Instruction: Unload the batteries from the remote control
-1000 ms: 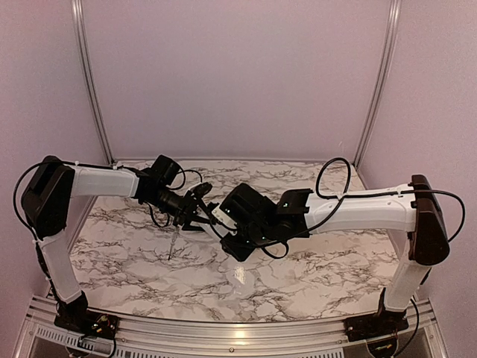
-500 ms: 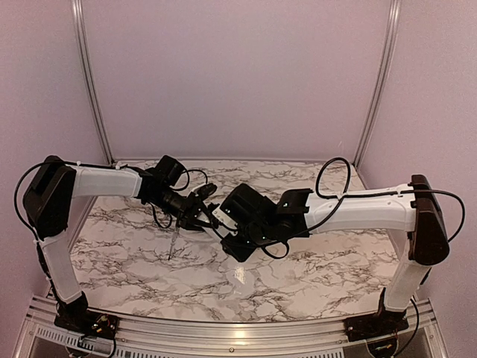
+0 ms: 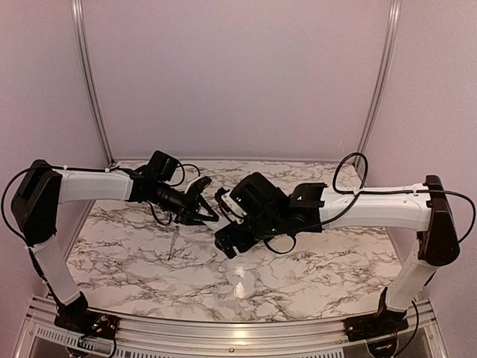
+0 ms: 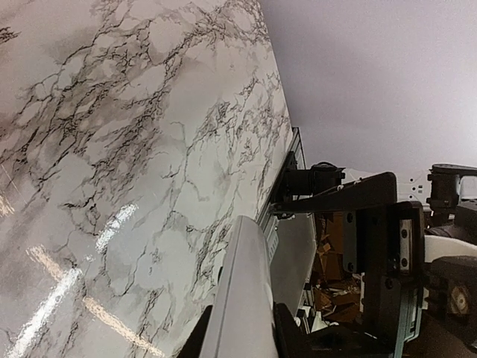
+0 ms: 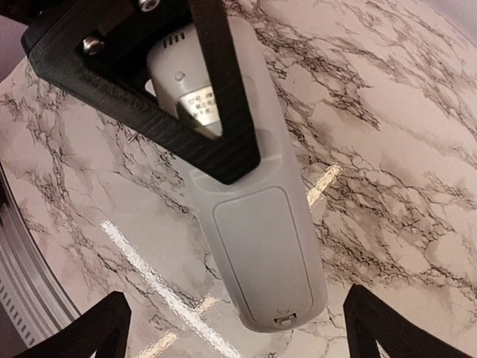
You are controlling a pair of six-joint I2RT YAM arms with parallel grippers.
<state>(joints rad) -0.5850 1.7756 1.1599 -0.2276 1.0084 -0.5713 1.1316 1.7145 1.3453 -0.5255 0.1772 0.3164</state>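
Observation:
The remote control (image 5: pixel 257 224) is a slim white bar held off the table, its back face showing in the right wrist view with the battery cover closed. The batteries are hidden inside it. My left gripper (image 4: pixel 242 339) is shut on the remote, which stands edge-on (image 4: pixel 246 291) between its dark fingers. One left finger (image 5: pixel 223 97) crosses the remote's upper part. My right gripper (image 5: pixel 240 322) is open wide, with its fingertips (image 5: pixel 104 328) on either side of the remote's cover end and not touching it. From above, the left gripper (image 3: pixel 201 210) and right gripper (image 3: pixel 227 240) meet over mid-table.
The marble table top (image 3: pixel 313 261) runs under both arms. A thin silvery tool (image 3: pixel 172 243) lies on it below the left gripper. The table's metal front edge (image 3: pixel 223 332) and the arm bases are near. Side rails and pale walls close the back.
The left gripper closed on the remote. The right gripper then opened wide, letting go of it. Both arms shifted slightly up and away from the table.

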